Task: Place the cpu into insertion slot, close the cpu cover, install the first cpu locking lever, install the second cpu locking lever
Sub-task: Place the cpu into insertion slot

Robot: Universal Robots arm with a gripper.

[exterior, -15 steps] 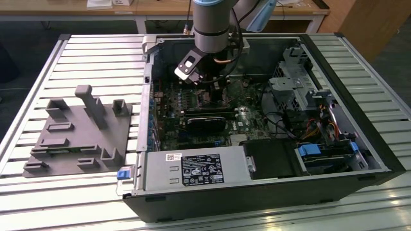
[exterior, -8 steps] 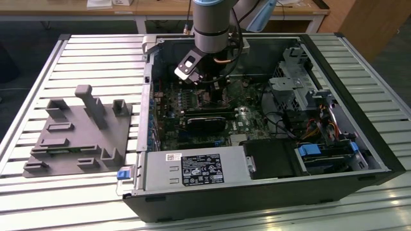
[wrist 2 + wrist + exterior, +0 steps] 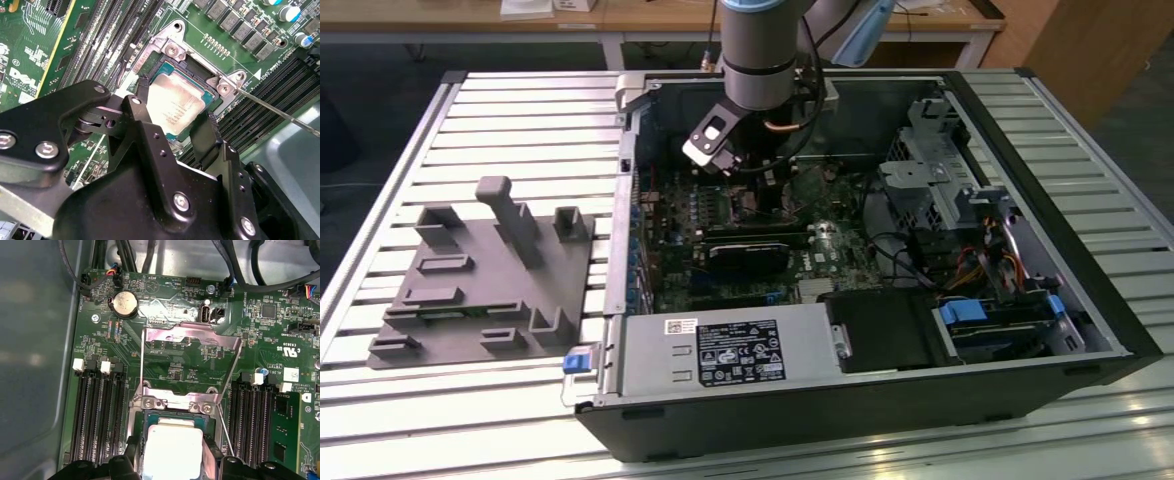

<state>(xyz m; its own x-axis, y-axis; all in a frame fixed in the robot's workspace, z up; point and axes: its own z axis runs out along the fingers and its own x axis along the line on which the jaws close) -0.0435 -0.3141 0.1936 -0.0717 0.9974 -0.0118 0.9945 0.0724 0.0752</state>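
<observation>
One grey moulded fixture (image 3: pixel 478 275) lies at the exterior view's left on the slatted table (image 3: pixel 520 110); just beside it, rightward, the open computer case (image 3: pixel 1014 120) lies on its side, motherboard (image 3: pixel 670 215) facing up; the arm (image 3: pixel 761 50) reaches down into the case's far part; a black fan card (image 3: pixel 754 250) sits nearer the camera than the arm, a power supply (image 3: pixel 720 355) along the near wall; drive bays (image 3: pixel 934 170) and a blue latch (image 3: pixel 974 312) at the right.

In the second wrist view the gripper (image 3: pixel 172 105) straddles the cpu (image 3: pixel 175 97); jaws open at two opposite edges of the chip; the cpu lies flat in the insertion slot (image 3: pixel 192 71), silvery top up.

In the first wrist view the cpu cover (image 3: pixel 190 332) stands flipped open off the slot, board visible through its window; a thin locking lever (image 3: pixel 141 360) runs along one side of the cover, a second lever (image 3: pixel 226 432) at the other side, neither latched down.
</observation>
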